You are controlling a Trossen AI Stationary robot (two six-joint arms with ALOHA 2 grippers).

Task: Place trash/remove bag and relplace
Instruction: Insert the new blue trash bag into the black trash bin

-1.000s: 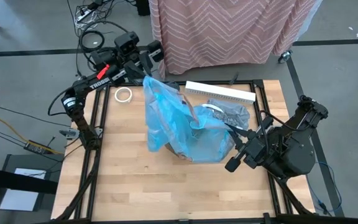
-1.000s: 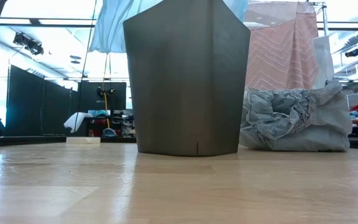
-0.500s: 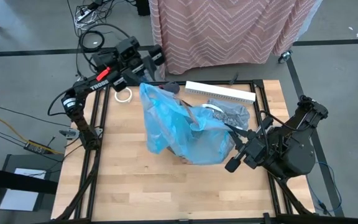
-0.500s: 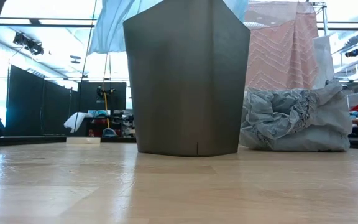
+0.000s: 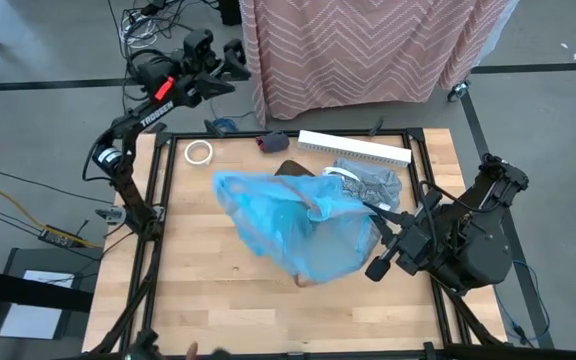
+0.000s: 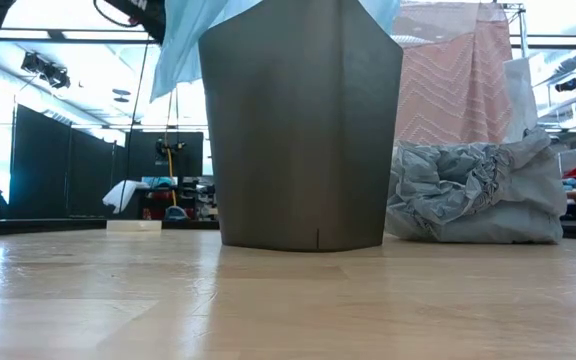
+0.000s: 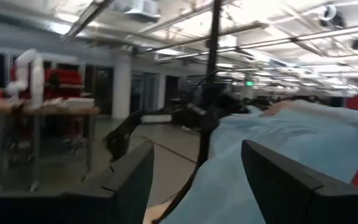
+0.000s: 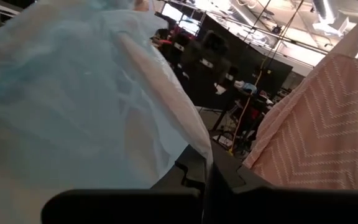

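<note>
A bright blue plastic bag (image 5: 298,225) lies draped over the dark grey bin (image 6: 303,130) at the table's middle, and its rim hangs over the bin's top (image 6: 183,40). The grey bag (image 5: 370,183) lies crumpled on the table right of the bin (image 6: 478,195). My right gripper (image 5: 368,205) is at the blue bag's right side, shut on it. My left gripper (image 5: 226,58) stands open, raised beyond the table's far left corner, with nothing between its fingers (image 7: 194,186). The trash is out of view. My right gripper pinches a gathered fold at the blue bag's right edge (image 8: 197,146) between its two fingers (image 8: 229,177). It comes from the table's right side. The bag spreads away from the hold over the bin and lies slack.
A white tape roll (image 5: 199,152) lies at the far left. A long white box (image 5: 353,148) and a small dark red thing (image 5: 268,142) lie along the far edge. Bare wood lies near and left of the bin.
My left gripper has opened and let go of the blue bag, then drawn back and slightly down past the table's far left corner. The bag's raised far-left part has dropped and spread out over the bin toward the near left. Its right side has stayed in my right gripper.
</note>
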